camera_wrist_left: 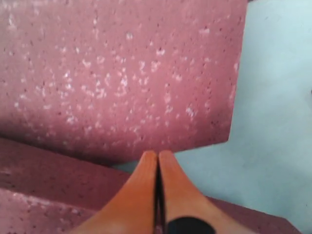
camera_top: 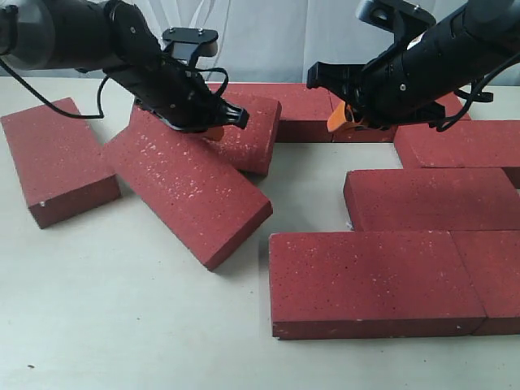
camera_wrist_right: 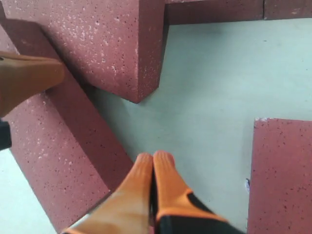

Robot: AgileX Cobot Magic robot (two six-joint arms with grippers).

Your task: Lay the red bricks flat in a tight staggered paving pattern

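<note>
Several red bricks lie on the table. One diagonal brick rests partly on the brick behind it. My left gripper (camera_top: 214, 130) (camera_wrist_left: 158, 156) is shut and empty, its orange tips on or just above that upper brick. My right gripper (camera_top: 340, 120) (camera_wrist_right: 154, 158) is also shut and empty, hovering over bare table between the leaning brick and the flat ones. To the right, bricks lie flat: two in front (camera_top: 366, 280) (camera_top: 496, 280), one behind them (camera_top: 431, 199) (camera_wrist_right: 282, 170), another further back (camera_top: 463, 142).
A single brick (camera_top: 57, 158) lies apart at the far left. A row of bricks (camera_top: 305, 110) (camera_wrist_right: 214, 9) runs along the back. The pale table (camera_top: 122, 325) is bare in front and between the two groups.
</note>
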